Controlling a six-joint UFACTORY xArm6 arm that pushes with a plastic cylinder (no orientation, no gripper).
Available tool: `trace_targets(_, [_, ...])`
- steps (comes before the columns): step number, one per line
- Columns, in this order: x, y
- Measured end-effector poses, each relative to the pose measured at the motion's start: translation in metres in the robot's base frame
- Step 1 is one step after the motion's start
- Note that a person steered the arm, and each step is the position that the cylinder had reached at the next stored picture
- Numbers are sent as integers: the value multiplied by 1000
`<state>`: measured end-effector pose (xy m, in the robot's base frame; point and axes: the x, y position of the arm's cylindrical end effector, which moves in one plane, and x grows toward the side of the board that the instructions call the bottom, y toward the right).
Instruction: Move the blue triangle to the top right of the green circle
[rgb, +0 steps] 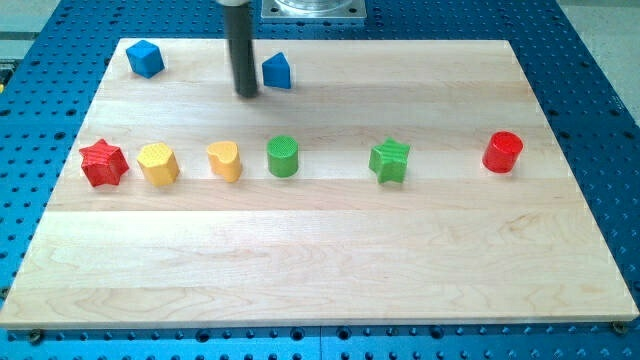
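Observation:
The blue triangle lies near the board's top edge, left of centre. The green circle stands below it in the middle row. My tip is just left of the blue triangle and slightly below it, close to it; whether it touches cannot be told. The tip is above and a little left of the green circle.
A blue cube sits at the top left. In the middle row from the view's left are a red star, a yellow hexagon, a yellow heart, then a green star and a red cylinder. All rest on the wooden board.

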<state>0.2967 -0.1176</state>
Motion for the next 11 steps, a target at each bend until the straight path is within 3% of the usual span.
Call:
trace_targets(2, [-12, 118])
trace_targets(4, [-34, 35])
trace_targets(5, [-43, 110])
trace_targets(6, [-35, 101])
trace_targets(7, [5, 88])
trace_targets(11, [5, 105])
